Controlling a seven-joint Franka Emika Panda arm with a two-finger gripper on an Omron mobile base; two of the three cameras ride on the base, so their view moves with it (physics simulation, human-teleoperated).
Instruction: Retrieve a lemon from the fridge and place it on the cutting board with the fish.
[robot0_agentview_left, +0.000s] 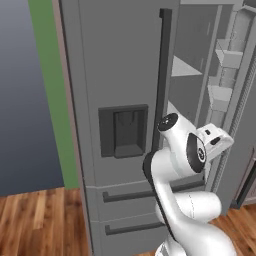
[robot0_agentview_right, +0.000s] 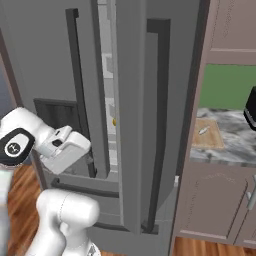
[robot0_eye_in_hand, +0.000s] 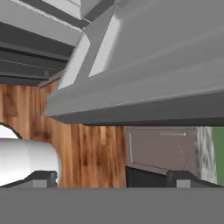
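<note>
The grey fridge (robot0_agentview_left: 120, 75) has its left door shut and its right door (robot0_agentview_right: 132, 125) swung partly open. Through the gap, a small yellow lemon (robot0_agentview_right: 114, 121) sits on an inner shelf. The light-tan cutting board (robot0_agentview_right: 207, 134) lies on the marbled counter to the right, with the pale fish (robot0_agentview_right: 203, 131) on it. My white hand (robot0_agentview_right: 65, 148) hangs low in front of the fridge, near the gap between the doors. In the hand view my gripper (robot0_eye_in_hand: 113, 179) is open, its fingertips (robot0_eye_in_hand: 41, 178) wide apart with nothing between them, just below the grey edge of the door (robot0_eye_in_hand: 153, 87).
Long dark handles (robot0_agentview_left: 162, 75) run down both doors, and a dark dispenser recess (robot0_agentview_left: 123, 130) sits in the left one. Drawer fronts (robot0_agentview_left: 130, 200) lie below. Brown cabinets (robot0_agentview_right: 215, 205) stand under the counter (robot0_agentview_right: 235, 145). Wood floor (robot0_agentview_left: 40, 220) spreads to the left.
</note>
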